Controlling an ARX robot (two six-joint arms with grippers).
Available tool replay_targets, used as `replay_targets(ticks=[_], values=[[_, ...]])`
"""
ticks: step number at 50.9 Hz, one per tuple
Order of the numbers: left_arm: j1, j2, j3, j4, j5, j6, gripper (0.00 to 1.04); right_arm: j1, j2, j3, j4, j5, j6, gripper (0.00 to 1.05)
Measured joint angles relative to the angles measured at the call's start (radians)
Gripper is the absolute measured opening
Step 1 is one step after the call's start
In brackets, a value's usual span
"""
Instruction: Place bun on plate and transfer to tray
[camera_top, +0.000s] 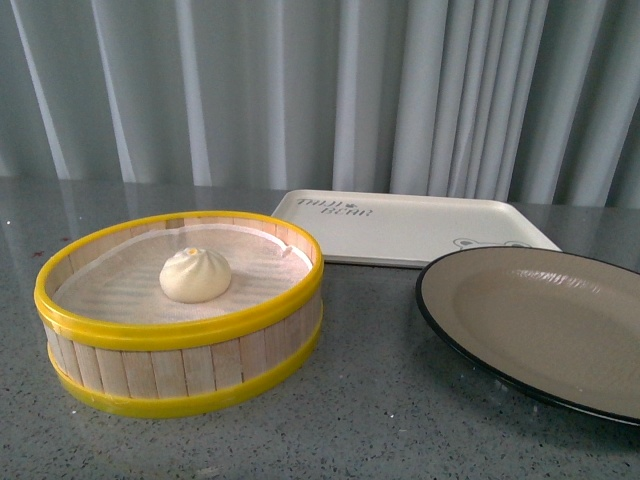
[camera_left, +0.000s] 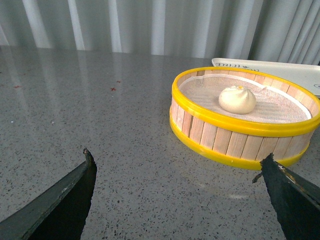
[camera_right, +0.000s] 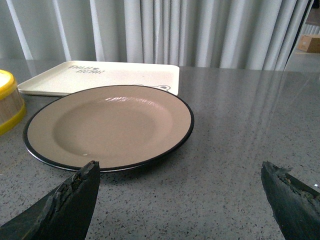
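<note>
Gaping wide over the speckled grey table (camera_top: 350, 410), the left gripper (camera_left: 177, 155) has its dark jaws far apart and holds nothing; the right gripper (camera_right: 180, 163) is spread just as wide and is equally empty. In the front view, nearest the camera at the lower left of the frame, a round steamer basket (camera_top: 180, 345) of pale wooden slats with yellow rims stands on the table. The bun (camera_top: 195, 275), cream-white with a pleated top, sits upright near the middle of the basket's white liner (camera_top: 110, 285), clear of the wall. At the lower right of the frame lies the plate (camera_top: 540, 320), beige inside with a black rim, empty and cut off by the frame edge, apart from the basket. Behind both, right of centre, the cream tray (camera_top: 410, 225) lies flat, its grey lettering towards the left; the plate's far rim overlaps its near right corner in this view. A pale pleated curtain (camera_top: 320, 90) fills the top of the frame.
</note>
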Motion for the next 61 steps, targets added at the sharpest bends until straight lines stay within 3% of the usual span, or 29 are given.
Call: replay_targets(ticks=[41,44,47,54,61], values=[[0.000,0.002,0.001,0.000,0.000,-0.001,0.98,0.000,0.000,0.000,0.000,0.000,0.000,0.96],[0.016,0.069,0.043,-0.123,0.063,-0.106,0.98,0.000,0.000,0.000,0.000,0.000,0.000,0.96],[0.022,0.175,0.083,-0.148,0.105,-0.201,0.98,0.000,0.000,0.000,0.000,0.000,0.000,0.96],[0.019,0.387,0.171,0.021,0.188,-0.348,0.98,0.000,0.000,0.000,0.000,0.000,0.000,0.96],[-0.016,0.663,0.369,0.282,0.238,-0.337,0.98,0.000,-0.001,0.000,0.000,0.000,0.000,0.96]])
